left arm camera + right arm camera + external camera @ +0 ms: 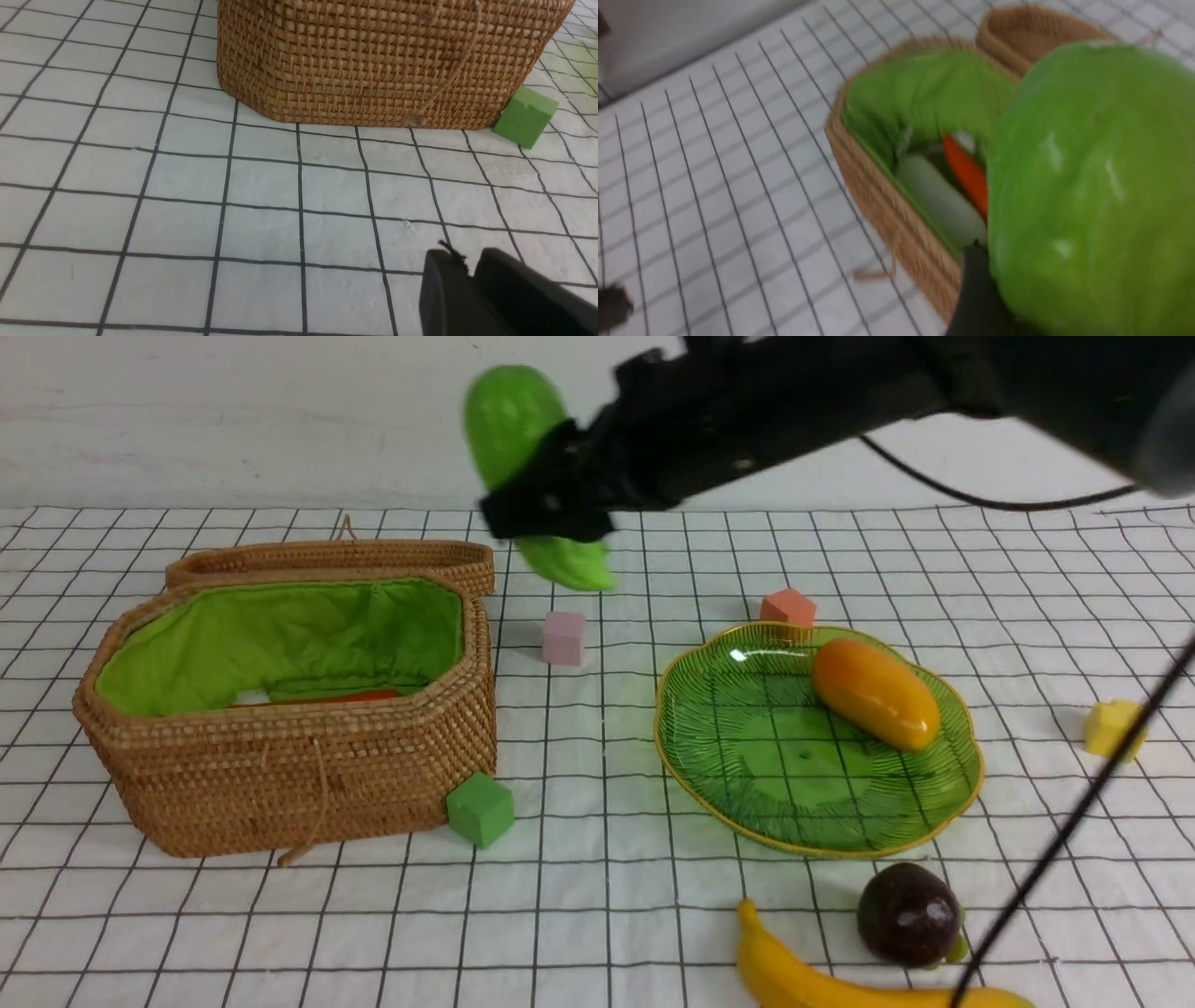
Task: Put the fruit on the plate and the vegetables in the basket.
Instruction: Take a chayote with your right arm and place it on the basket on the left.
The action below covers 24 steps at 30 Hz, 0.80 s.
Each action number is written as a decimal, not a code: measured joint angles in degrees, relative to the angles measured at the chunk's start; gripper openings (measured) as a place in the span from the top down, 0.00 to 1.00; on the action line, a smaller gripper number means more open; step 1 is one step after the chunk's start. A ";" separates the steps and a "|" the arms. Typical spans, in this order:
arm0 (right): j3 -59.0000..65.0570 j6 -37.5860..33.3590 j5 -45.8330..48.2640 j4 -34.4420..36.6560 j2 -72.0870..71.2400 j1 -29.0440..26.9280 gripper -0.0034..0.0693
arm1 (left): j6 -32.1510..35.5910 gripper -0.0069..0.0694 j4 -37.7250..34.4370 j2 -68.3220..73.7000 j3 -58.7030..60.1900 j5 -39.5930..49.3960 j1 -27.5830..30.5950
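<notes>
My right gripper point(546, 513) is shut on the light-green gourd point(513, 425) and holds it high in the air, just right of the wicker basket point(289, 775). The gourd point(1092, 186) fills the right part of the right wrist view. Inside the basket lie the white radish point(941, 203) and the red chili point(966, 172). The mango point(876, 693) lies on the green plate point(747, 775). The banana point(803, 980) and the dark purple fruit point(908, 914) lie on the cloth in front of the plate. My left gripper point(469, 266) is shut and empty, low over the cloth in front of the basket point(373, 60).
The basket lid point(327, 560) leans behind the basket. Foam cubes lie about: green point(480, 809) at the basket's front right corner, pink point(564, 637), orange-red point(788, 608) behind the plate, yellow point(1113, 728) at the far right. A black cable point(1074, 821) crosses the front right.
</notes>
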 joint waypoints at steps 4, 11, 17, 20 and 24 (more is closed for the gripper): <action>-9.03 0.27 -10.66 0.98 11.24 6.70 0.33 | 0.00 0.79 0.05 0.00 0.00 0.00 0.00; -13.65 0.51 -23.96 2.15 22.52 10.87 0.33 | 0.00 0.78 0.12 0.00 0.00 0.00 0.00; -13.65 0.64 -27.12 5.02 24.44 10.67 0.21 | 0.00 0.77 0.18 0.00 0.00 0.00 0.00; -13.82 0.64 -26.36 5.61 24.08 10.67 0.06 | 0.00 0.77 0.18 0.00 0.00 0.00 0.00; -13.82 0.69 -16.97 1.09 20.71 10.05 0.02 | 0.00 0.77 0.18 0.00 0.00 0.00 0.00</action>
